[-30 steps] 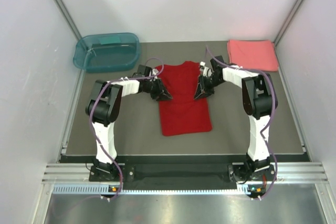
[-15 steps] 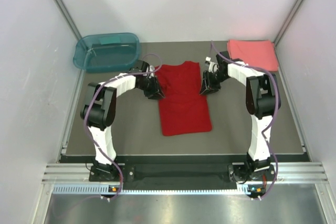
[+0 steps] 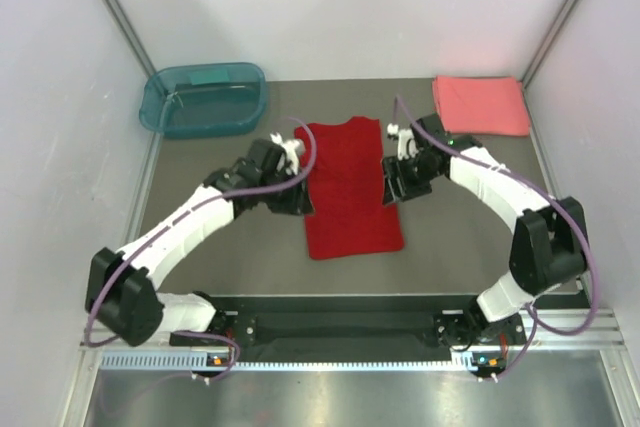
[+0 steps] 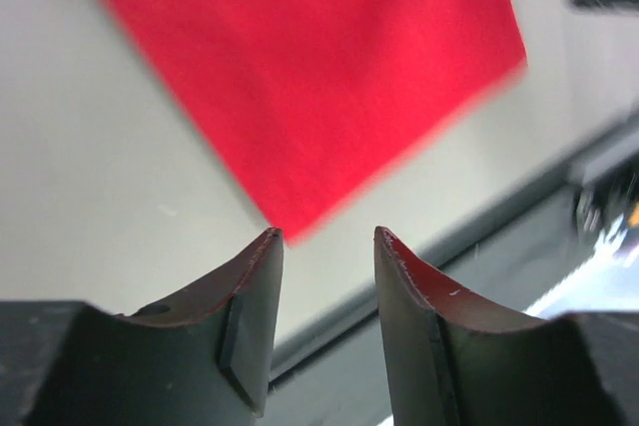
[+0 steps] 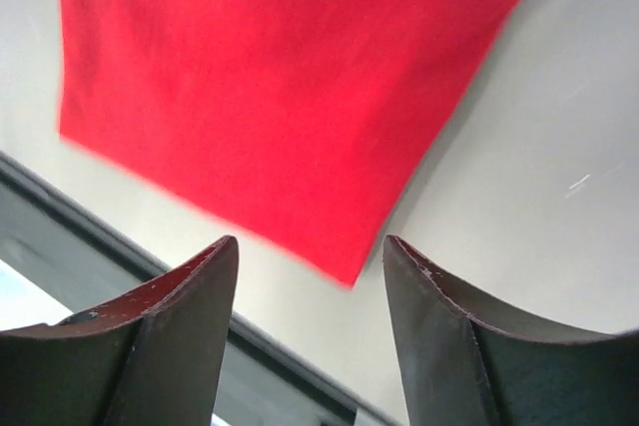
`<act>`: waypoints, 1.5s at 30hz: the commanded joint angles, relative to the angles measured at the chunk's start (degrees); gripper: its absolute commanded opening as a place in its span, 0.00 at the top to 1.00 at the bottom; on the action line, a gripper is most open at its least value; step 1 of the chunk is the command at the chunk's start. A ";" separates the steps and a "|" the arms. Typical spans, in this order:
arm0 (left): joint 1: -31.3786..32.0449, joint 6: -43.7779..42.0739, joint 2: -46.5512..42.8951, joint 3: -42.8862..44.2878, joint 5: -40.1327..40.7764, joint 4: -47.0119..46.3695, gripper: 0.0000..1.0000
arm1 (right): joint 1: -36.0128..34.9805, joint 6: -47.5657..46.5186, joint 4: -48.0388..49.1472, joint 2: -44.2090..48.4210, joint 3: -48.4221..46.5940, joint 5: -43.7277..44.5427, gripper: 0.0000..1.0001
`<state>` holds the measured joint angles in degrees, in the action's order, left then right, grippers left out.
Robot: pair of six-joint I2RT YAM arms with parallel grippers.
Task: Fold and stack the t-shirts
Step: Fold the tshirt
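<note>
The deep red t-shirt (image 3: 347, 187) lies flat in the middle of the table as a long narrow strip, collar end at the back. It also fills the upper part of the left wrist view (image 4: 310, 67) and the right wrist view (image 5: 280, 87). My left gripper (image 3: 296, 199) hovers at its left edge, open, nothing between its fingers (image 4: 325, 238). At the shirt's right edge my right gripper (image 3: 391, 187) is open and empty too (image 5: 310, 242). A coral-pink t-shirt (image 3: 480, 104) rests as a neat folded rectangle at the back right corner.
A teal translucent plastic tub (image 3: 204, 98) stands at the back left corner. White walls close in the table on three sides. A dark rail (image 3: 350, 299) runs along the table's near edge.
Both grippers have let go of the red shirt's folded-in sides and opened. Both have drawn back toward the near edge along the shirt, and the arms' elbows have swung outward and down.
</note>
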<state>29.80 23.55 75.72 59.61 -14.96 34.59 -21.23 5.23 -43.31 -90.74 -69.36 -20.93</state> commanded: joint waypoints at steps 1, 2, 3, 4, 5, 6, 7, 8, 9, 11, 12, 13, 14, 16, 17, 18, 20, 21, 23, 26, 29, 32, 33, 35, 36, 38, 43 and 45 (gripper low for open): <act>7.45 0.08 -4.52 -4.40 7.90 1.18 0.53 | -6.51 -1.28 -1.08 5.39 4.84 5.80 0.39; 10.86 0.27 -5.84 -5.20 9.15 1.18 0.52 | -7.93 -0.93 -0.81 6.96 6.77 6.59 0.39; 12.54 0.35 -6.46 -5.99 10.55 1.18 0.52 | -9.34 -0.67 -0.55 7.85 7.92 8.17 0.38; 13.95 0.53 -6.90 -7.48 12.05 1.27 0.52 | -11.88 -0.49 -0.20 8.55 8.97 8.97 0.38; 16.75 0.71 -7.51 -8.10 14.50 1.62 0.52 | -13.03 0.21 -0.02 9.61 10.72 9.93 0.38; 18.08 0.97 -7.69 -8.63 16.17 1.80 0.52 | -14.00 0.82 -0.02 9.96 11.61 11.94 0.38; 18.97 2.01 -7.87 -10.03 16.89 1.80 0.52 | -15.14 1.70 0.07 10.32 12.40 12.57 0.38; 19.41 3.07 -7.78 -10.57 16.72 1.71 0.52 | -15.15 4.41 0.07 10.93 14.15 13.19 0.38; 19.42 6.30 -7.78 -11.09 16.28 1.71 0.52 | -15.15 6.09 0.33 11.37 15.12 14.76 0.38; 19.33 9.22 -7.96 -13.11 13.31 -0.04 0.52 | -15.06 10.47 1.20 13.64 18.19 14.78 0.37; 19.33 12.45 -8.05 -13.90 10.33 -3.09 0.52 | -15.15 11.89 3.04 14.53 19.34 13.47 0.35; 19.33 14.40 -8.05 -15.65 9.87 -4.17 0.52 | -14.89 13.21 4.19 16.10 20.57 12.67 0.33; 19.15 16.16 -7.96 -16.45 8.99 -6.18 0.49 | -14.63 15.66 5.16 16.73 22.93 11.01 0.29; 18.45 19.51 -7.52 -18.30 7.32 -7.25 0.46 | -13.40 18.39 8.41 17.43 26.01 8.72 0.28; 16.80 20.39 -7.26 -18.74 6.01 -7.43 0.45 | -12.96 19.28 9.46 17.44 26.82 7.84 0.28; 15.56 21.96 -7.08 -19.18 3.30 -7.60 0.43 | -11.74 20.16 11.47 17.53 27.69 5.57 0.28; 11.17 23.90 -7.25 -20.93 0.30 -8.22 0.40 | -10.24 23.23 13.51 18.14 29.89 2.75 0.28; 9.33 26.35 -7.87 -21.90 -1.46 -9.18 0.39 | -9.36 24.37 14.38 18.49 30.68 1.69 0.29; 3.72 29.87 -10.50 -26.03 -7.26 -14.18 0.39 | -6.20 27.98 17.29 20.07 33.32 -0.16 0.31; -0.53 38.48 -13.67 -31.57 -11.32 -21.48 0.41 | -1.02 31.85 20.62 22.44 36.92 -2.88 0.33; -0.97 46.04 -14.29 -34.73 -11.58 -26.49 0.44 | 4.08 35.98 24.30 24.03 40.70 -7.09 0.36; -0.97 51.85 -13.24 -37.11 -11.76 -31.66 0.44 | 6.64 39.14 28.26 24.56 43.61 -8.95 0.39; -0.97 53.86 -12.80 -37.46 -11.76 -32.56 0.45 | 7.17 39.76 29.32 24.56 44.13 -9.13 0.39; -0.89 55.54 -11.30 -37.91 -11.24 -33.36 0.46 | 7.52 41.60 30.73 24.03 45.54 -9.39 0.41; -0.89 57.46 -10.86 -37.91 -10.97 -33.62 0.46 | 7.87 42.31 32.57 23.77 46.07 -9.57 0.43; -0.89 59.23 -10.25 -38.69 -10.36 -34.15 0.47 | 8.14 43.89 34.77 22.98 47.47 -9.83 0.44; -0.71 63.81 -9.11 -39.84 -7.63 -36.08 0.49 | 8.58 46.18 40.22 19.03 48.80 -10.45 0.49; -0.45 64.07 -7.97 -39.32 -7.54 -35.82 0.50 | 9.01 46.53 40.76 18.67 48.88 -10.19 0.50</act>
<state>29.10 83.81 66.35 20.18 -23.97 2.79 -13.41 49.89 -7.53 -71.02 -21.37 -31.79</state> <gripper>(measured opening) 0.504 0.506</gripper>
